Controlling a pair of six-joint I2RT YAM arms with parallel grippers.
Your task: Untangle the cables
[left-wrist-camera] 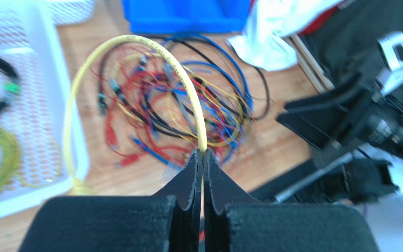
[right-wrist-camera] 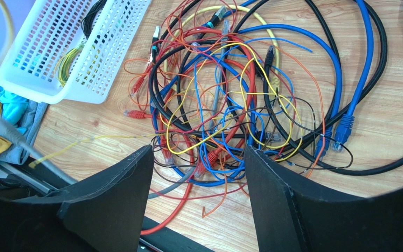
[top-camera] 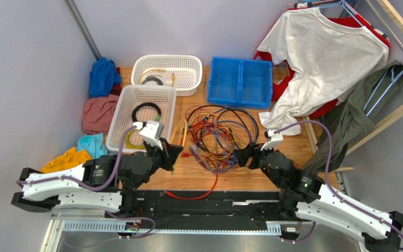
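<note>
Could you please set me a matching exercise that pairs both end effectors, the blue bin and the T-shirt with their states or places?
Things:
1. left end effector
2. right end effector
3. blue bin
4. T-shirt

States or places:
A. hanging, far right
B. open, facing the tangle
C. shut on the yellow cable
D. next to the far basket

Pairs: 1-C; 2-B; 3-D; 4-A

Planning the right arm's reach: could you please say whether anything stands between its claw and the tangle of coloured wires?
Nothing visible; the open right claw faces the tangle of thin coloured wires directly.
</note>
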